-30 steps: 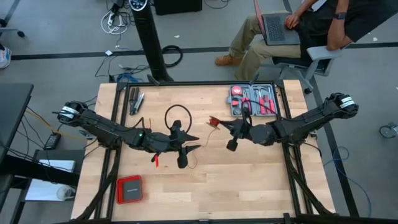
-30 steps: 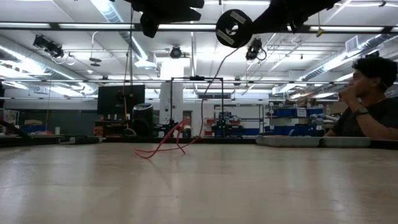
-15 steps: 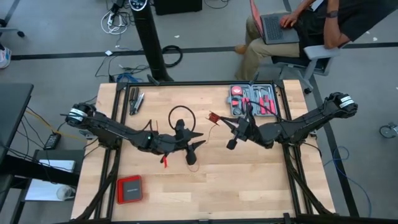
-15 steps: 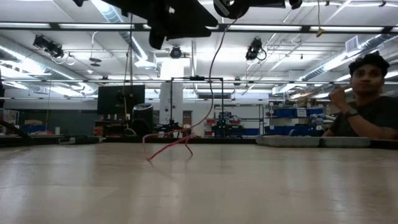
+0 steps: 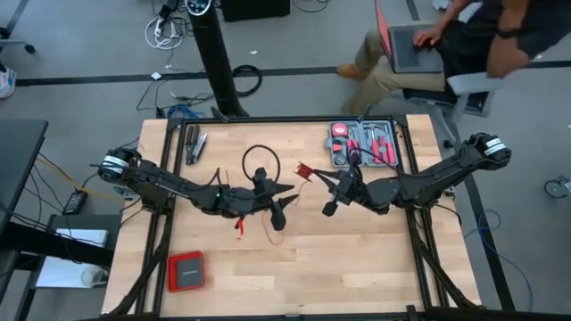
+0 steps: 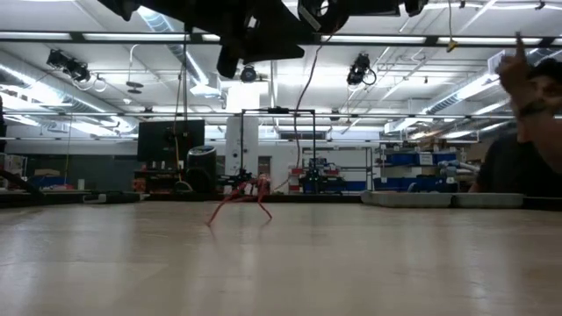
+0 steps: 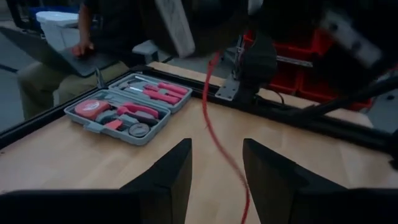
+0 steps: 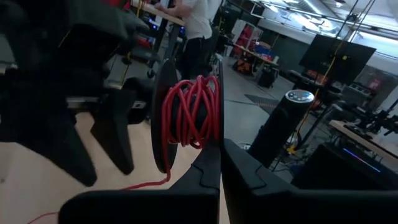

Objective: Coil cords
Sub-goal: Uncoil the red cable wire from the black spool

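Your left gripper [image 5: 284, 203] hangs above mid-table, fingers part open with nothing between them; in the left wrist view the red cord [image 7: 219, 134] runs through the gap between the fingers [image 7: 163, 178] without being pinched. It has slid toward the table's centre over the last second, following the cord.

Your right gripper [image 5: 330, 198] is above the table just right of centre, clamped tight. The right wrist view shows it shut at the edge of a black spool [image 8: 163, 118] with red cord wound on it. It has risen a little and tilted.

From the spool the cord trails down to the table. A loose red tangle [image 5: 242, 226] lies near the table's middle, just on the near side of the left gripper; in the low view it has drawn in from a wide sprawl to a narrow, humped bunch [image 6: 237, 200]. That suggests slack is being taken up, so coiling is under way but not finished: loose cord is still on the wood.

Nearer you, a flat red box [image 5: 186, 270] sits by the near left corner. Toward the far right corner is the grey tool tray [image 5: 364, 143]. Beyond the far edge, a person with a laptop [image 5: 412, 43] sits in a chair.

Next, probably close the left gripper on the strand to guide it.
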You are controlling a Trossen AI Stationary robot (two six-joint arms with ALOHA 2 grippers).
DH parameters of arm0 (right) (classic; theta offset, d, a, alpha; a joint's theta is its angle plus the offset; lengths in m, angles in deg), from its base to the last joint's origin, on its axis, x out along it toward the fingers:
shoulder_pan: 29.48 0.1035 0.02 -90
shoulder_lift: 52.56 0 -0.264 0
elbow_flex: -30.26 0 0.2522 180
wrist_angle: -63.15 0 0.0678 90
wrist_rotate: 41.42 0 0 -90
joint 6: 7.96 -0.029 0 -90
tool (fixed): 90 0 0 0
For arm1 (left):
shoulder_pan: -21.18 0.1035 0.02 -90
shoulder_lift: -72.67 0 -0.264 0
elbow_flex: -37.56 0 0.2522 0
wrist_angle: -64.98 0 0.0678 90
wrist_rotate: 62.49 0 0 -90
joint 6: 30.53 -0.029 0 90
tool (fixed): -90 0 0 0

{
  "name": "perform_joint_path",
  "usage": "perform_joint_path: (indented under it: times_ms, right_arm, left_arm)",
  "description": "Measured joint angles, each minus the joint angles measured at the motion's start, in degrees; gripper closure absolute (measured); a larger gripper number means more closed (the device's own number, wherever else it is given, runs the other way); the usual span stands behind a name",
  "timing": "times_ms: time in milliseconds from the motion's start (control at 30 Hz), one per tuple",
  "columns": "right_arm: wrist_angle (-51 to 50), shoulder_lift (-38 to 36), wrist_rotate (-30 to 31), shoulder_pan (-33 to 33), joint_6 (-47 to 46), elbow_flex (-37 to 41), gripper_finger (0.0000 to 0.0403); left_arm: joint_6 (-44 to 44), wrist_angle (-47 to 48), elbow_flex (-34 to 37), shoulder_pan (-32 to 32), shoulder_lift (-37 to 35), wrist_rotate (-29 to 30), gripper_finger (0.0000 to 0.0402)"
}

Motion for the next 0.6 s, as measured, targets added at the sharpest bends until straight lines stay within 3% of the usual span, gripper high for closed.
perform_joint_path:
  times_ms: [267, 600]
  right_arm:
    - [7.9, 5.2, 1.4, 0.2, 5.7, 0.0, 0.0403]
    - [10.3, 5.6, 1.2, 0.5, 6.5, 0.0, 0.0403]
  left_arm:
    - [4.1, 0.0, 0.0, 0.7, 0.0, -1.2, 0.0255]
    - [3.4, 1.9, 0.0, 0.7, 0.0, -0.2, 0.0255]
